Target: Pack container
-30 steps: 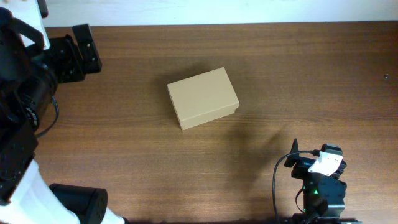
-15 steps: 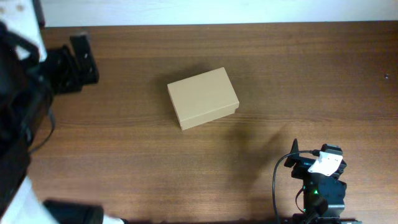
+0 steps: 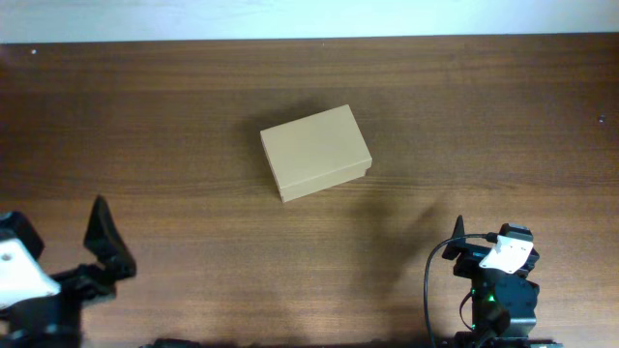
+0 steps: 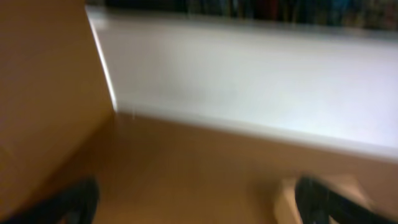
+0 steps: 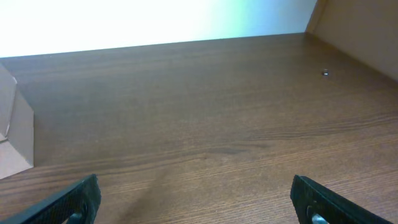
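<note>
Container well apart from right gripper

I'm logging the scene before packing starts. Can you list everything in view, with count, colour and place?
container: one, tan-brown cardboard, lid shut, near the middle of the table, neither gripper touching it
table: one, dark brown wood, fills most of the overhead view
white band: one, white, beyond the table's far edge
small mark: one, too small to identify, on the table near its right edge
left gripper: one, black fingers, open, at the table's near left corner
right gripper: one, black fingers, open, at the table's near edge on the right
</note>
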`<state>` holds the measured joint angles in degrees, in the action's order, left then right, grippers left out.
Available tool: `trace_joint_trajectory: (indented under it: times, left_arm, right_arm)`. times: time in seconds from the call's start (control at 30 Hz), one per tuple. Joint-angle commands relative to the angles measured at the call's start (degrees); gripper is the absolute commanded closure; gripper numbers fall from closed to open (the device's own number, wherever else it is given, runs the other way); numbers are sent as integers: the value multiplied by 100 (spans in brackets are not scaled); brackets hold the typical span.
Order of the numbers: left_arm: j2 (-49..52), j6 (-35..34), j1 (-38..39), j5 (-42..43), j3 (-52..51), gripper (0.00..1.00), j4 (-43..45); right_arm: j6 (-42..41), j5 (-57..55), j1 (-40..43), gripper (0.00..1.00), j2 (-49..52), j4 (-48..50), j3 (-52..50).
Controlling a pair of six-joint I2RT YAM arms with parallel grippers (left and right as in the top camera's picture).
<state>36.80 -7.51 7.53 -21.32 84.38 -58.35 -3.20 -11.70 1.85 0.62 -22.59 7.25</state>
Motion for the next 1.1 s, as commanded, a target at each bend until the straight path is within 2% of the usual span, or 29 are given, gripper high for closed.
trace_joint_trajectory:
  times: [0.0,0.13,0.33,0.47,0.73,1.07]
  left_arm:
    - [-743,35,-212,-380,-1432,0,1121]
    - [-1561,33,-483,-378,-2909,0,2796]
    - [-2468,33,-507,-378,-4802,0,4507]
    - [-2973,31,-507,-374,-5993,0,5351]
    - [-3644,31,-501,-254,-7622,0,6188]
    - [-3650,31,-503,-33,-8124,0,6203]
  right_arm:
    - [-24,-79,44,1,-48,15,-59]
    - [-24,-79,44,1,-48,15,-59]
    - [-24,-79,44,1,-48,15,-59]
    - [-24,-79,44,1,-48,15,-59]
    - [-24,-79,44,1,-48,15,-59]
    - [-24,-79,44,1,-48,15,-59]
